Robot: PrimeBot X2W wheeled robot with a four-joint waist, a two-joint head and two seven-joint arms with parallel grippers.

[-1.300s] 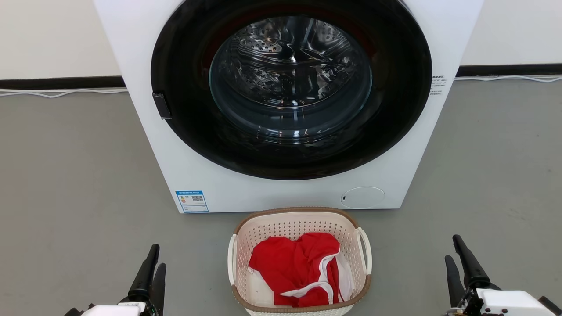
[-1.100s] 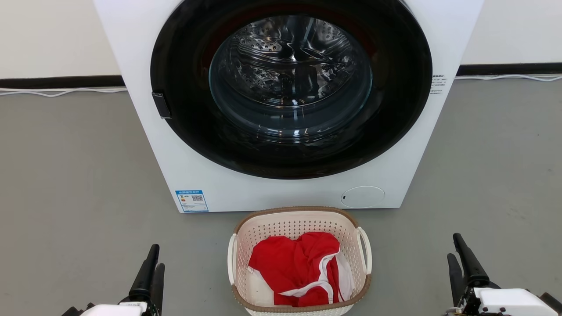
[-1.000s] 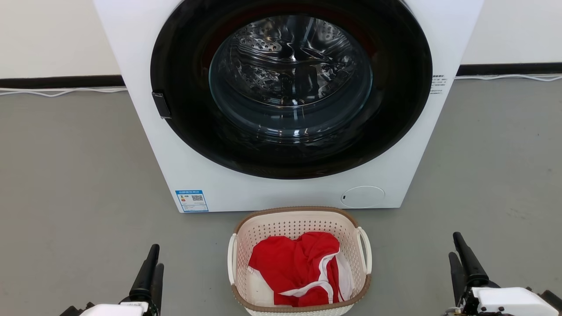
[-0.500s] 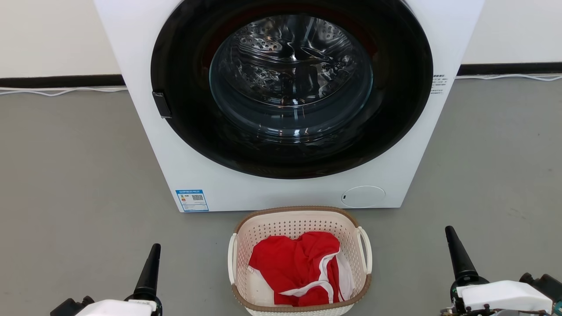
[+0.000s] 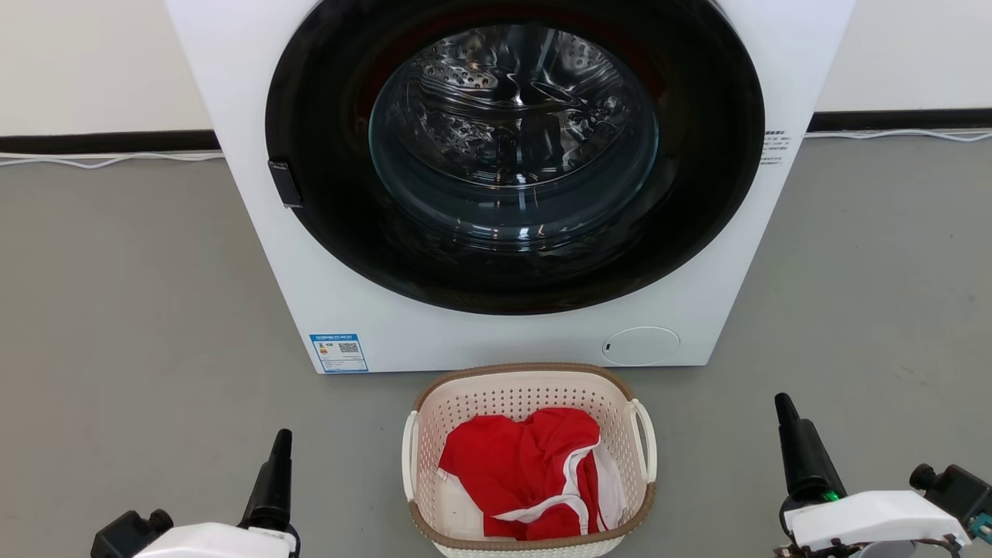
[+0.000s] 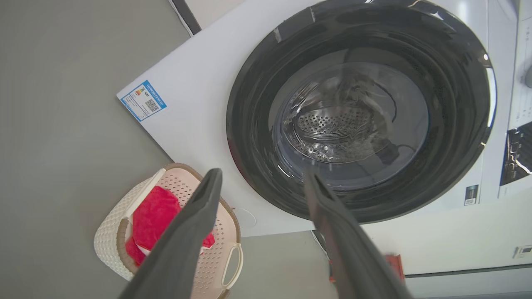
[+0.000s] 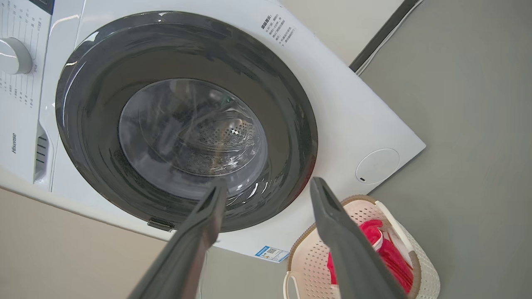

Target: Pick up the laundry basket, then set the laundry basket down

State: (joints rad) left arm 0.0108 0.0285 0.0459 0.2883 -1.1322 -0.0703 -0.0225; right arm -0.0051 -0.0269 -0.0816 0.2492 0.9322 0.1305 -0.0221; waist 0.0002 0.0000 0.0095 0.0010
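Hiding laundry basket (image 5: 518, 400) floor: red garment (image 5: 511, 473) | near rim: cropped

Cream-white perforated laundry basket (image 5: 528, 401) with brown rim holds red white-trimmed cloth (image 5: 519, 473); white washing machine (image 5: 341, 310), grey floor (image 5: 132, 310).

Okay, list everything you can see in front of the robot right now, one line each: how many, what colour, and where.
washing machine: one, white, against the wall
door: one, black ring with glass, machine front
label: one, blue, machine's lower left corner in the head view
laundry basket: one, cream with brown rim, on the floor before the machine
garment: one, red with white trim, crumpled in the basket
cables: two stretches, white, along the baseboard
floor: grey
left gripper: dark fingers apart, empty, left of the basket
right gripper: dark fingers apart, empty, right of the basket
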